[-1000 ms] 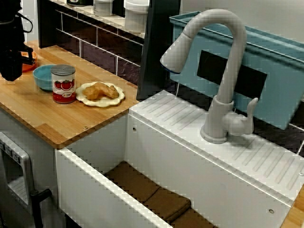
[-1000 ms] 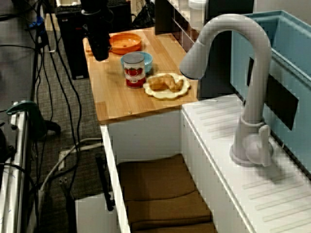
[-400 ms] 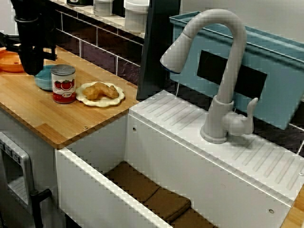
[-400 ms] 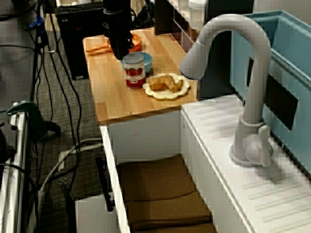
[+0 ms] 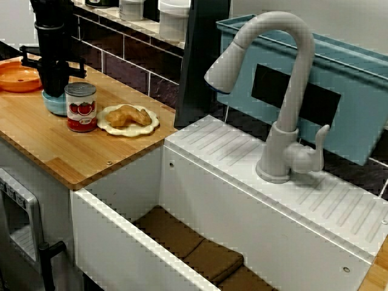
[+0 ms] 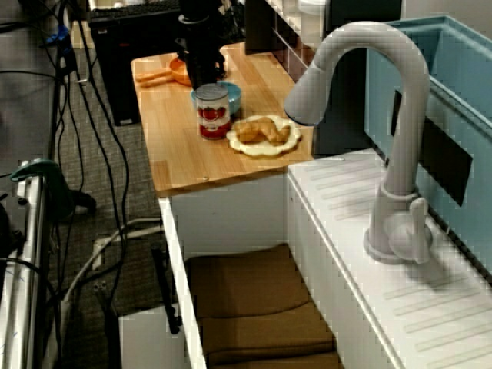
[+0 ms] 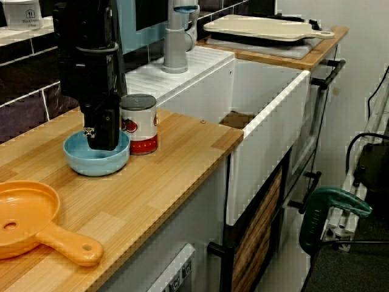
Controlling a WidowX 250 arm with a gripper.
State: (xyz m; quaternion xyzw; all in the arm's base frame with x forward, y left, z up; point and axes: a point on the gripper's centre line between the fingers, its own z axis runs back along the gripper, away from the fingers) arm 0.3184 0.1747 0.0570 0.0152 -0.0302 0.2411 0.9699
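Wooden counter (image 7: pixel 176 161) | gripper (image 7: pixel 104 143) hanging over blue bowl (image 7: pixel 96 165), beside tomato can (image 7: pixel 139 125) | fingertip height and jaw state unreadable

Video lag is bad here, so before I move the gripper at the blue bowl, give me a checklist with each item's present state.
1. Position of the gripper over the blue bowl: ok, it hangs over the bowl.
2. Jaws open or shut: cannot tell, they read as one dark block.
3. Contact with the bowl's floor: cannot tell, no view shows it.
4. Room beside the tomato can: not ok, it stands upright close against the bowl's side.
5. The orange pan out of the way: ok, apart from the bowl.
6. The plate of pastry: ok, beyond the can.
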